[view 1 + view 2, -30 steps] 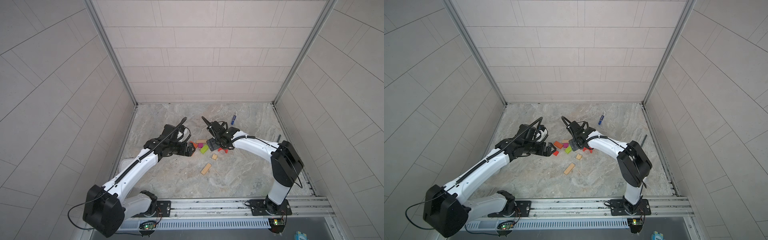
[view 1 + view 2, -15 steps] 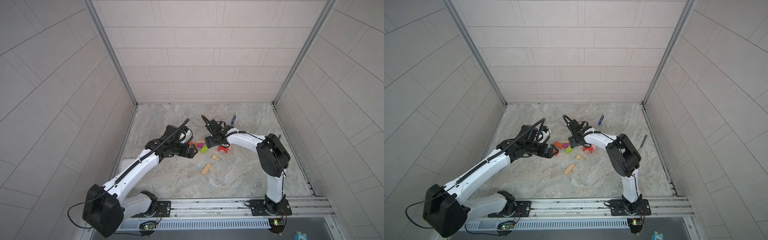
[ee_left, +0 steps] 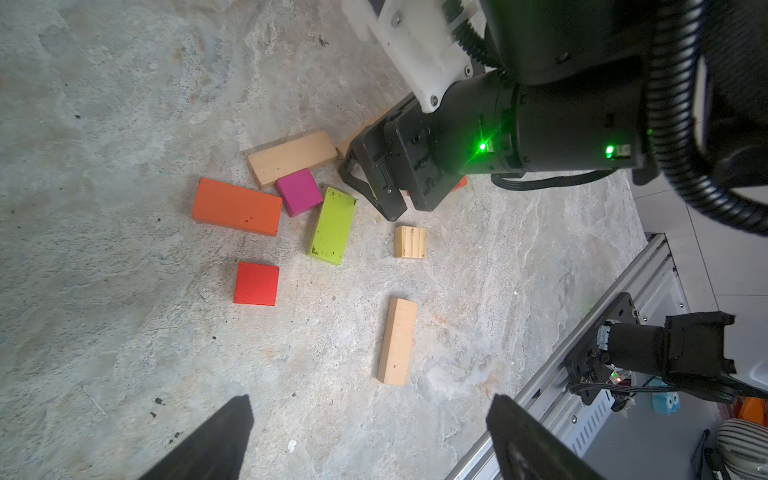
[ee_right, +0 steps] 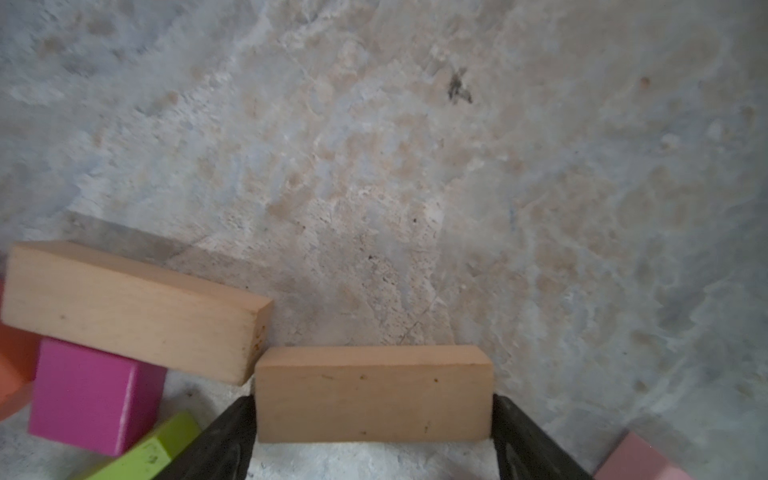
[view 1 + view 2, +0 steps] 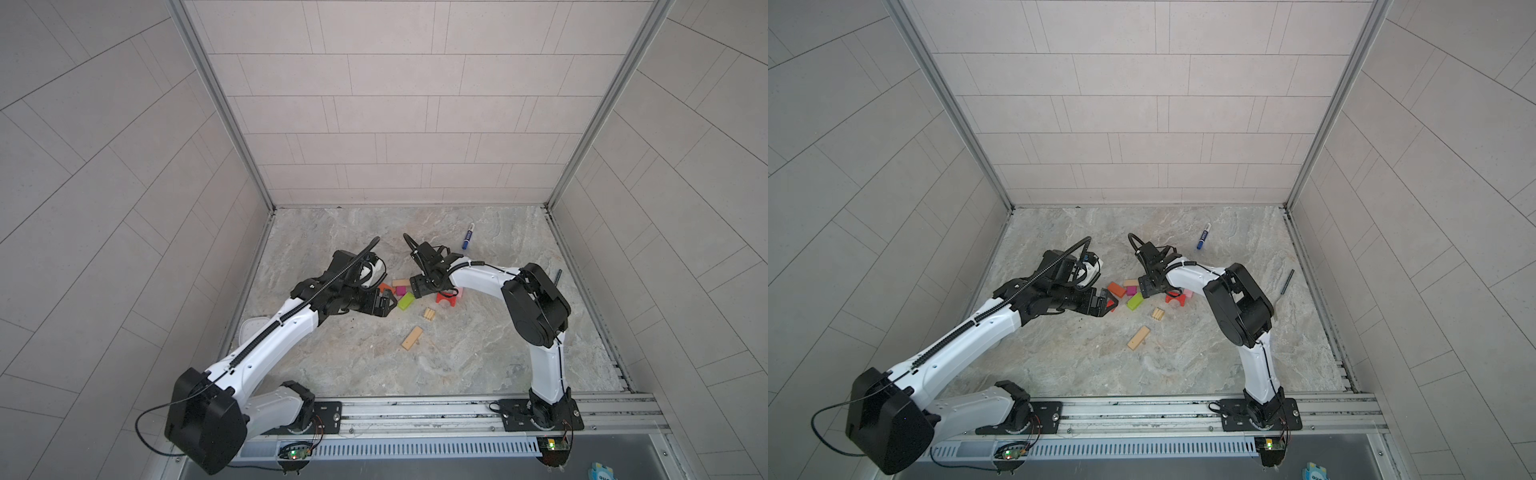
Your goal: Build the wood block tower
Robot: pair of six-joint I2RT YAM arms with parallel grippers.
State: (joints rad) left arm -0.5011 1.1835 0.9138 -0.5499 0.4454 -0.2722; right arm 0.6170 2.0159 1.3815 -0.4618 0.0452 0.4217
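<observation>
Wood blocks (image 5: 406, 301) lay loose in a cluster near the middle of the grey, marble-patterned tabletop (image 5: 478, 353). Through the left wrist camera I made out an orange brick (image 3: 237, 206), a magenta cube (image 3: 299, 192), a lime-green brick (image 3: 333, 225), a red cube (image 3: 256, 284), a small ridged tan block (image 3: 410, 242) and a lone tan plank (image 3: 398, 341) lying apart, nearer the front rail (image 5: 415, 409). Pale tiled walls (image 5: 415, 104) boxed the cell in on three sides. A blue marker (image 5: 468, 241) sat toward the back and a dark slim tool (image 5: 1287, 281) lay by the right wall. My right gripper (image 4: 374, 419) pinched a second tan plank (image 4: 374, 390) by its ends, low at the cluster, and a third tan plank (image 4: 124, 311) touched its corner. My left gripper (image 3: 370, 436) hovered at the cluster's left edge, its fingers spread wide over bare stone.
</observation>
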